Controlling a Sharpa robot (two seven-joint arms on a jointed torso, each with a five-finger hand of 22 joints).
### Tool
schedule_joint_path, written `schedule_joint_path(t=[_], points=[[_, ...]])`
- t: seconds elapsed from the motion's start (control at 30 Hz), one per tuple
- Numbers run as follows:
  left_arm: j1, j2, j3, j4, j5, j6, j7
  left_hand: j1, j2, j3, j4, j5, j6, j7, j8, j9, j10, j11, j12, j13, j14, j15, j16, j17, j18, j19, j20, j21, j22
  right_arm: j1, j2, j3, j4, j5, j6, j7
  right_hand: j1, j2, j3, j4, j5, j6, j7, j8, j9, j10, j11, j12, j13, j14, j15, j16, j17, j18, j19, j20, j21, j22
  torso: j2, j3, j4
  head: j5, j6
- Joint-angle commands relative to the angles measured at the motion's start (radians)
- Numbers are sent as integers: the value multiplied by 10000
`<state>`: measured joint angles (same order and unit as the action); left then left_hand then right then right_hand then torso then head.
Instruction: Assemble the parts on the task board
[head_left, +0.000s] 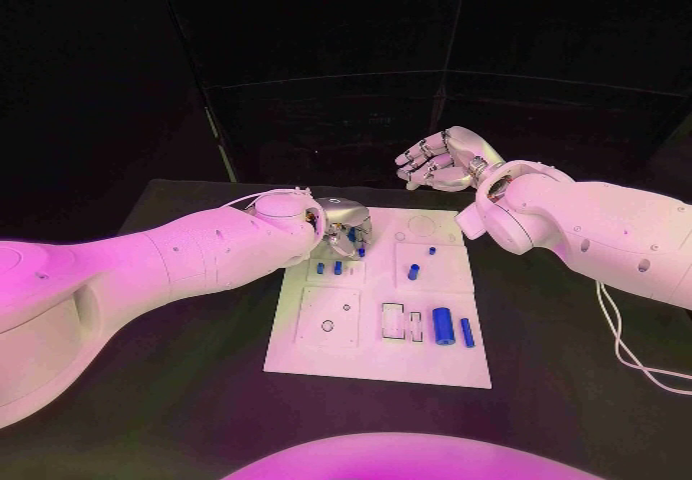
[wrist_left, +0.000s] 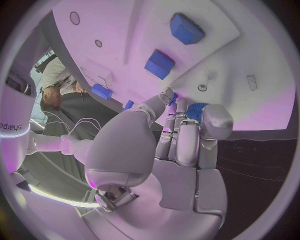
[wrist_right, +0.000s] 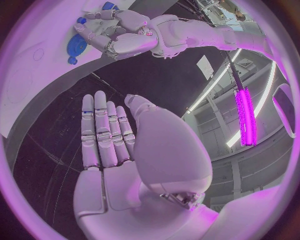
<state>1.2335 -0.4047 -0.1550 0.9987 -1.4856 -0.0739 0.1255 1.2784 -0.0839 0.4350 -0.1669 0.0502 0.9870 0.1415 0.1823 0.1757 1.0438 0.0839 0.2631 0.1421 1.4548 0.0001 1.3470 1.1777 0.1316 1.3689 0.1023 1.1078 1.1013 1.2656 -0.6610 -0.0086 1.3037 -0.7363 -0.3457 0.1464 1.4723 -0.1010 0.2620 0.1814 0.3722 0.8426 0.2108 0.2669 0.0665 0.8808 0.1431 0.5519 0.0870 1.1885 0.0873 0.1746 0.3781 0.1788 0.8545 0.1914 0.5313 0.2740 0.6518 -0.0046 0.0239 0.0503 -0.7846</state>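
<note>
Your left hand (head_left: 340, 228) bends over the far left corner of the white task board (head_left: 368, 362), fingers curled down among a cluster of small blue pegs (head_left: 329, 267). In the left wrist view a blue ribbed part (wrist_left: 197, 111) sits right at the fingertips (wrist_left: 167, 95); whether they actually grip it you cannot tell. The parts lie below and just ahead of those fingers, so this hand is much the nearer. Your right hand (head_left: 441, 160) hangs raised beyond the board's far edge, flat, fingers extended side by side, holding nothing. Near the board's front edge, two smooth blue cylinders (head_left: 451, 327) lie side by side, long axes running front to back, beside a rectangular recess (head_left: 402, 321). The board looks matte and rigid, the parts hard plastic.
</note>
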Motion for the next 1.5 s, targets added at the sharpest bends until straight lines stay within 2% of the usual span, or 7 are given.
schedule_joint_path(t=[0.03, 0.33, 1.0, 1.13, 1.5], points=[[-6, 36, -5, -43, -121, 276, -126, 15, 63, 75, 27, -25, 108, -1, -42, -13, 82, 12, -72, -25, 83, 19, 51, 13, -182, 74, 1, 79, 25, 20, 13, 7, 10, 76, -71, 103, -66, -6, 35, -52, 38, -21, 103, -57, -4, 7, 80, -41, -13, 32, 11, -32, -12, 15, 50, 50, -32, -11, 0, 1, 4, 18, -1], [-29, 149, -5, -164, -123, 346, -92, -1, 137, 128, 78, -26, 173, -6, -66, -48, 183, -1, -96, -80, 96, 8, 70, 13, -191, 97, -7, 122, 73, 20, 41, 7, 6, 80, -75, 115, -92, -1, 43, -63, 100, -16, 108, -61, 0, 14, 84, -34, -53, 59, 14, -62, -42, 18, 72, 55, -62, -32, 0, -4, 0, 16, 1], [-65, 212, -5, -302, -123, 736, -129, -77, 15, 93, 101, -27, 123, -3, -197, -148, 118, 25, -254, -216, 102, 20, 70, -41, -204, 120, -6, 161, 124, 20, 61, 7, 2, 90, -53, 90, -115, -15, 39, -70, 128, -16, 112, -66, 1, 17, 87, -30, -77, 74, 16, -81, -60, 19, 86, 58, -81, -44, 1, -6, -4, -5, -30], [-68, 235, -5, -307, -123, 774, -142, -17, 117, 161, 108, -25, 240, -14, -172, -154, 253, -5, -224, -230, 117, 6, 96, -17, -213, 144, -9, 210, 178, 20, 63, 7, 0, 90, -53, 87, -115, -15, 39, -70, 128, -16, 112, -66, 1, 17, 87, -30, -77, 74, 16, -81, -60, 19, 86, 58, -81, -44, 3, -9, 6, -10, -43], [-125, 144, -2, -197, -107, 43, 273, 110, 353, 339, 109, -27, 729, -92, -77, -177, 836, -151, -152, -257, 233, -120, 221, 105, -292, 346, -113, 580, 558, 20, 61, 7, 19, 92, -61, 100, -122, -19, 39, -75, 139, -19, 114, -69, 2, 14, 89, -30, -90, 76, 18, -93, -71, 19, 91, 60, -92, -51, 1, -5, 5, -29, -49]])
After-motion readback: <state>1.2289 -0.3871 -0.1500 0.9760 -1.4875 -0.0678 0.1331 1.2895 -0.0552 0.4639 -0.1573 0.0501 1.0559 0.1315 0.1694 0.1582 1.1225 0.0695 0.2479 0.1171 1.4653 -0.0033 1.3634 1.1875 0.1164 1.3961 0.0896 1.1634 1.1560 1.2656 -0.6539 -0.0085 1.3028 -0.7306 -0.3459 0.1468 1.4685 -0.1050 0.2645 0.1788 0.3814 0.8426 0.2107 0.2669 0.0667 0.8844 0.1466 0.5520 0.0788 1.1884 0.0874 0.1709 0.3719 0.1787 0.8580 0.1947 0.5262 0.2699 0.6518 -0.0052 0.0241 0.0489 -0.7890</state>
